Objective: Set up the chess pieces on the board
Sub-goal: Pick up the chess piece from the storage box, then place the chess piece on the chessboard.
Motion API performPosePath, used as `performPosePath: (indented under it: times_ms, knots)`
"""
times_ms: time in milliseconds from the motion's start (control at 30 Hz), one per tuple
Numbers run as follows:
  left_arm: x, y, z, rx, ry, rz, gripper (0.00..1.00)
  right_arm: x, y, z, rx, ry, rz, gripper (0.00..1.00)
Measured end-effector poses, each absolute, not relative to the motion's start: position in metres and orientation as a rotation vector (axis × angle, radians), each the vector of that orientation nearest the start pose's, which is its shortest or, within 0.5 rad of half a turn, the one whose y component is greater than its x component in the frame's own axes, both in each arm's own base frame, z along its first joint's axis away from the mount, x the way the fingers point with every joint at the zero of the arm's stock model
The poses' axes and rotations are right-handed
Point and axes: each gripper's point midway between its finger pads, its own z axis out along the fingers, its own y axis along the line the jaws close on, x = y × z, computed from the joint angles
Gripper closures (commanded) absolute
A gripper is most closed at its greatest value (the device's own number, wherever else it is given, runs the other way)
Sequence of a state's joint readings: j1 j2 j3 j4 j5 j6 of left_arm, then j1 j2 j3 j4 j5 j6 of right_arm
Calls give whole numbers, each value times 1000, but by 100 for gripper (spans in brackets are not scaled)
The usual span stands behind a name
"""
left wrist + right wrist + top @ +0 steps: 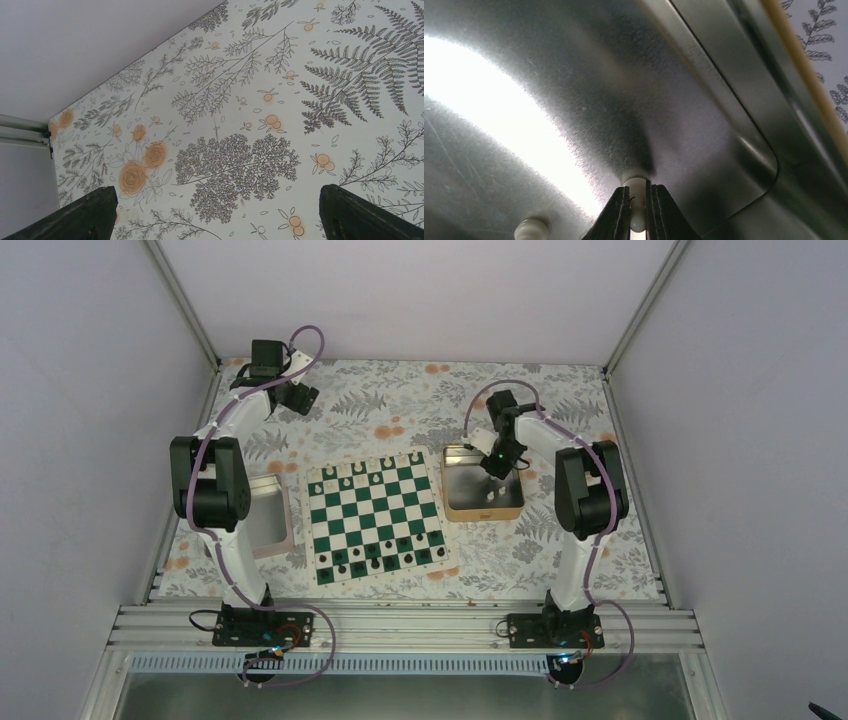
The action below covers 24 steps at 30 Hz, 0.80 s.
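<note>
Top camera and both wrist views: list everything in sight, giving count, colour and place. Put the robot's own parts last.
board: one, green and white checks, table centre
white pieces: several, too small to count, on the board's far rows
dark pieces: several, black, on the board's near rows
tin: one, tan, right of the board
held piece: one, white, inside the tin
loose pieces: two, white, on the tin floor beside it
tray: one, grey, left of the board
table cover: one, white with ferns and orange flowers
left tool: one, black, open over the cover's far left
right tool: one, black, shut on the held piece
</note>
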<state>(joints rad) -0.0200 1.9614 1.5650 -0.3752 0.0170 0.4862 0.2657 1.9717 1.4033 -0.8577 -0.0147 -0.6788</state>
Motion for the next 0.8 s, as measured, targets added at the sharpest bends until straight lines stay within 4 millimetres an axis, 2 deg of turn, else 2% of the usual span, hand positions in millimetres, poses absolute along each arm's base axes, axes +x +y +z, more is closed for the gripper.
performPosePath:
  times_ms: [200, 267, 400, 500, 633, 733, 800]
  knots:
    - [546, -14, 147, 598, 2275, 209, 0, 380, 106, 37, -1372, 2686, -20, 96]
    - [546, -15, 147, 600, 2275, 208, 0, 382, 109, 46, -1380, 2681, -24, 96]
    - [545, -19, 146, 609, 2273, 204, 0, 396, 125, 77, -1403, 2616, -64, 96]
    - [545, -23, 146, 617, 2271, 200, 0, 405, 155, 106, -1450, 2516, -77, 95]
    - [545, -26, 146, 625, 2271, 198, 0, 409, 209, 144, -1538, 2355, -74, 93]
    - [545, -27, 146, 628, 2271, 197, 0, 409, 252, 153, -1618, 2260, -55, 92]
    - [544, -27, 146, 631, 2270, 196, 0, 406, 276, 144, -1675, 2229, -38, 91]
